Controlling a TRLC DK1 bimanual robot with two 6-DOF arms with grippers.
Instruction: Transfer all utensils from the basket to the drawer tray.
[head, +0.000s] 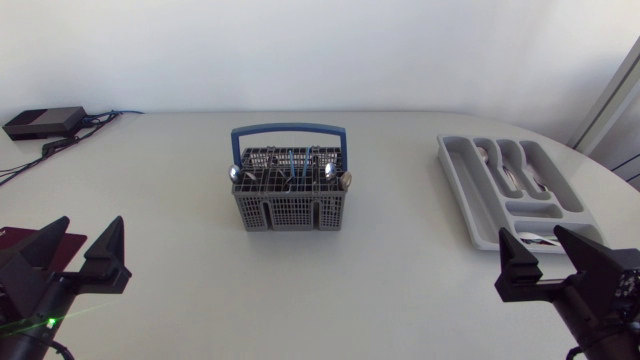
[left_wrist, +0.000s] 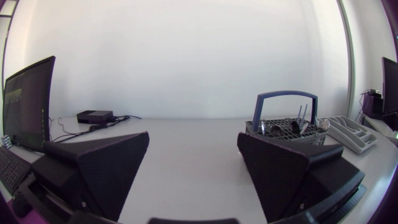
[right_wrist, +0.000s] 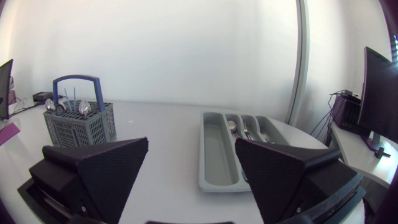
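Plastic mesh basket (head: 288, 203), shiny metal spoons (head: 344, 180)

Left gripper (left_wrist: 193, 143): two black wedge fingers spread wide, tabletop showing between them.
Table (left_wrist: 180, 124): pale, stretching ahead of the gripper.
Basket (left_wrist: 287, 132): grey, blue handle (left_wrist: 287, 95) upright, ahead of the gripper's right-hand finger.
Utensils (left_wrist: 297, 126): spoons and thin handles standing in the basket.
Drawer tray (left_wrist: 354, 132): grey, to the right of the basket.
Black box (left_wrist: 94, 116): far side, cables trailing.

No text, label, number or sign can be read anywhere.
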